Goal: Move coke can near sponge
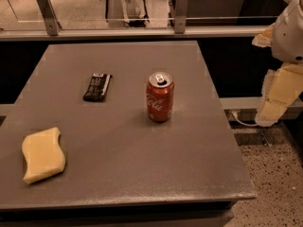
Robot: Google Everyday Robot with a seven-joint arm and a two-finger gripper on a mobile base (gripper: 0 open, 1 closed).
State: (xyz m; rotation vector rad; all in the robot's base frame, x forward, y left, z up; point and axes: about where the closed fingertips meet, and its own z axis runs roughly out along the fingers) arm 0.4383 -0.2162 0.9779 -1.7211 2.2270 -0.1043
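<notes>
Can [159, 97] stands upright near centre of table [142, 174]; sponge [43, 155] lies front-left, well apart. Gripper [277, 96] hangs beyond the right edge; open or closed, I cannot tell. Best approach: from the right, grip at mid-body, keep can vertical, pass in front of bar [97, 87].

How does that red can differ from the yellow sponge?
The red aluminium coke can stands upright near the middle of the grey table; the pale-yellow wavy-edged sponge lies flat at its front left. The can bears white lettering; the sponge is plain. Both sit on the table, apart from the pincer beyond its right edge.
</notes>
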